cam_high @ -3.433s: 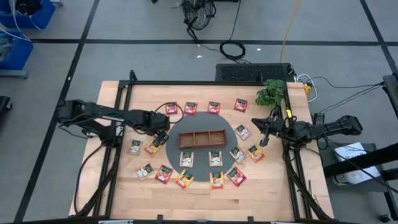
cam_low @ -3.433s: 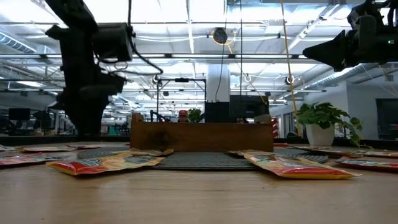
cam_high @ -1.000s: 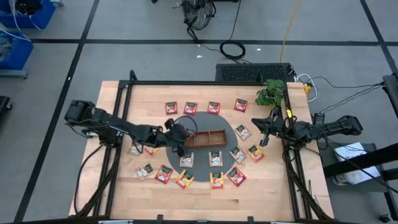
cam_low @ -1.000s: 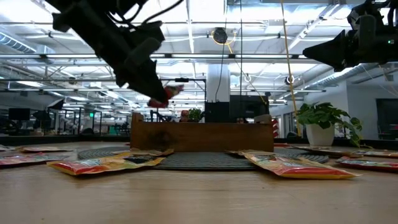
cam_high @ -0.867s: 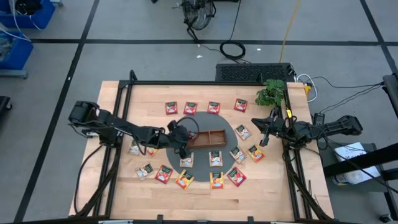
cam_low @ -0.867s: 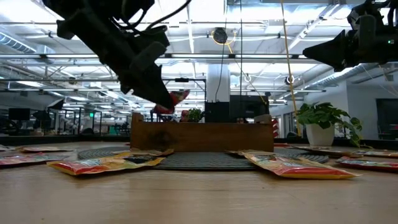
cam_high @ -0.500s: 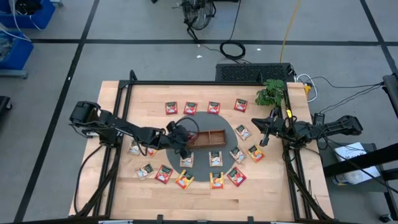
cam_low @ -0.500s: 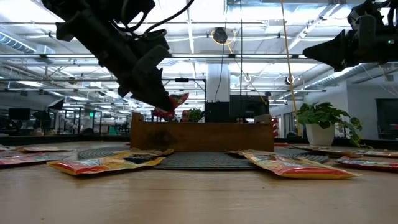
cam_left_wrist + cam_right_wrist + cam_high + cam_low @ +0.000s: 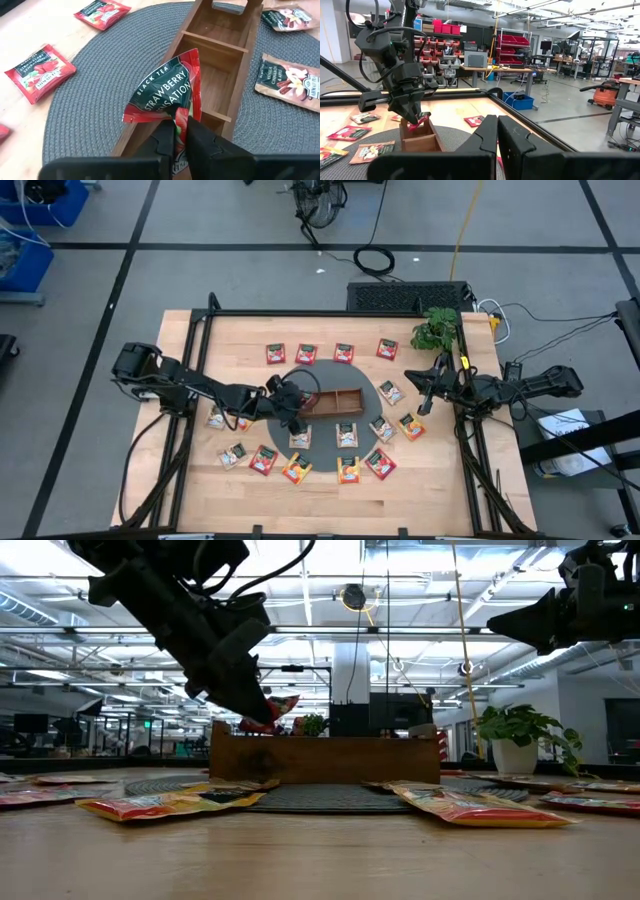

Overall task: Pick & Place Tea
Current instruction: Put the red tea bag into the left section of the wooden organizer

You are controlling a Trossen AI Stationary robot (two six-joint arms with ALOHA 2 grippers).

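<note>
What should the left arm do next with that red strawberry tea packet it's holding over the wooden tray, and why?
Probably open the fingers and drop it. The left gripper pinches the red packet across its middle, hanging directly above the end compartment of the wooden tray, which looks bare below it. Lowering slightly first might keep it from landing on the rim. The right gripper waits off by the table's right side.

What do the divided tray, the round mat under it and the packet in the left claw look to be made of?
Tray: brown wood, visible grain, matte. Mat: grey woven fabric or cord, ribbed in rings. Packet: glossy printed foil or plastic film, creased, pinched by the left claw over the tray's end.
</note>
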